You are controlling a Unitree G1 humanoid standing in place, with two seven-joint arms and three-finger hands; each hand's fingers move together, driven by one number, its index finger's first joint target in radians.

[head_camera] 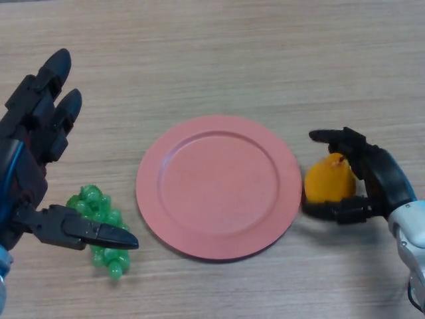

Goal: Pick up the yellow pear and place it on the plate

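A yellow pear [327,179] lies on the wooden table just right of the pink plate [219,186]. My right hand [375,179] comes in from the right edge and curls round the pear, a finger over its top and the thumb under its near side. The plate is bare and sits in the middle of the view. My left hand [40,139] hovers at the left edge with its fingers straight, its thumb stretched over a bunch of green grapes.
The green grapes [99,226] lie on the table left of the plate, partly under my left thumb. Bare wood fills the far half of the table.
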